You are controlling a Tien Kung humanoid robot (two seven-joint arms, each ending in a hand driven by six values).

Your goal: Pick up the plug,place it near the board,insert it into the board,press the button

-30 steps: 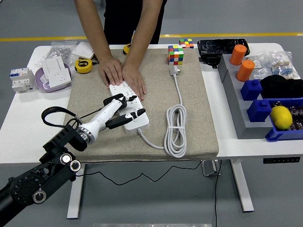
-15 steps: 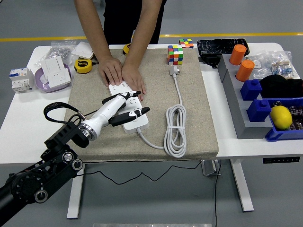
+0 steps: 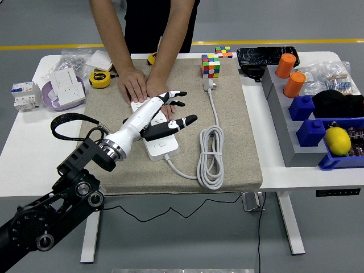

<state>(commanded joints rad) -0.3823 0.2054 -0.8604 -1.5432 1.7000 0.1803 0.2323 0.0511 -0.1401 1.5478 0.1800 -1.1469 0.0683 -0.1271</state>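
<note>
Plug (image 3: 209,85) well beyond the left robot hand (image 3: 162,115), open-fingered and empty, above the board (image 3: 160,147).

One head camera looked forward and down from high on the robot's side, the table (image 3: 17,165) edge crossing the lower frame.

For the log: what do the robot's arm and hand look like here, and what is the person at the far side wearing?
The left arm is black, with round silver-ringed joints and a black cable loop near the wrist. Its forearm is black with a silver wrist collar. The left hand is white with black fingers and white patches partway along them. The person wears a dark top; the forearms are bare.
</note>
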